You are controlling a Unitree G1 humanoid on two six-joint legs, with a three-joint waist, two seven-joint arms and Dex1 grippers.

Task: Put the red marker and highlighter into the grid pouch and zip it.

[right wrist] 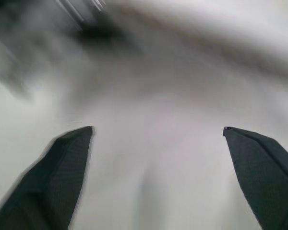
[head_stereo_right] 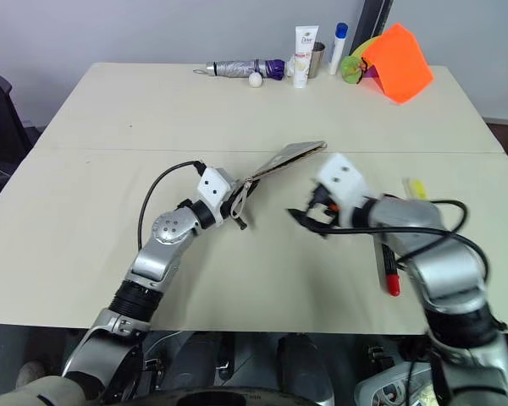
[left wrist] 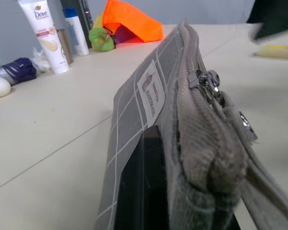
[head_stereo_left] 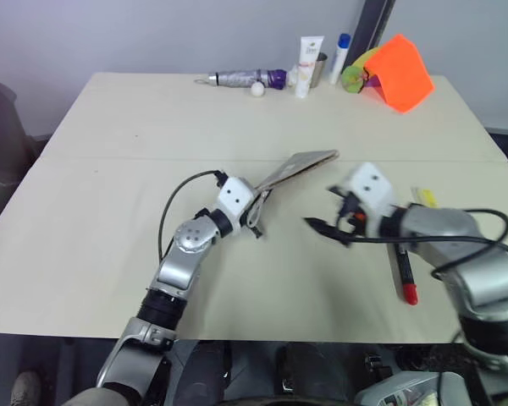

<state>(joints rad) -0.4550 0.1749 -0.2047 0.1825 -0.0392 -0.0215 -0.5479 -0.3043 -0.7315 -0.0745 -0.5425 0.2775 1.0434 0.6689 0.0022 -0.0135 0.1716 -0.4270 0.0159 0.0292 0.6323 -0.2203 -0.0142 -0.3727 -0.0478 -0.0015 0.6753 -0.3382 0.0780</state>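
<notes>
You're looking at a pale beige table [head_stereo_left: 110, 254], with a seam running across it at mid-depth. Behind it, a plain grey-white wall [head_stereo_left: 152, 34]. At 1 o'clock a dark vertical post [head_stereo_left: 374, 21] stands against that wall. At 9 o'clock, off the table's edge, a dark chair [head_stereo_left: 4, 127]. Along 6 o'clock, under the near edge, dark floor. Light is even and soft.

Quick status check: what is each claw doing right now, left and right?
Left claw: closed on the grid pouch, held up off the table.
Right claw: open, holding nothing.
</notes>
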